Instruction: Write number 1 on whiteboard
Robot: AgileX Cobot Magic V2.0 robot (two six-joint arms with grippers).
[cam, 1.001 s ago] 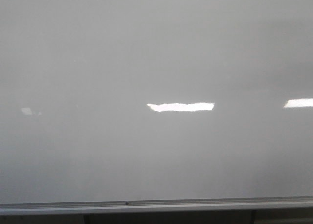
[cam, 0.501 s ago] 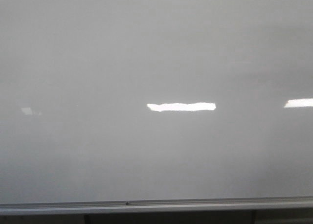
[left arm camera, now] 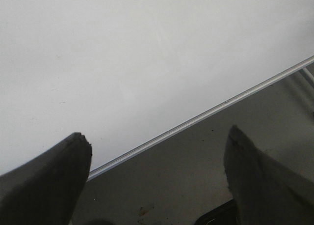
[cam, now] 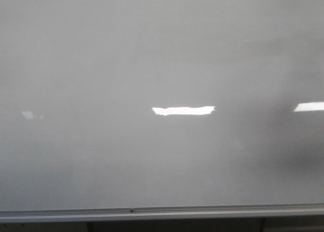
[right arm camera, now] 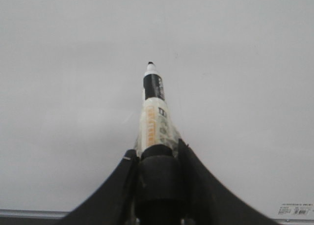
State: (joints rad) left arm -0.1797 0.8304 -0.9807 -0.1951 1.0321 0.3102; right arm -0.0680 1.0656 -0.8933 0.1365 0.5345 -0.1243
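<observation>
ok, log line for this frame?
right pincer: shut on marker | left pincer: open | whiteboard: no stroke visible

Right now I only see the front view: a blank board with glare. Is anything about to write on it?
Observer: Yes. The right gripper is shut on an uncapped marker, tip aimed at the whiteboard.
Operator: Is it touching?
Observer: I cannot tell; the right wrist view shows no stroke around the tip.
Operator: And the other arm?
Observer: The left gripper is open and empty, with the board's frame showing between its fingers.
</observation>
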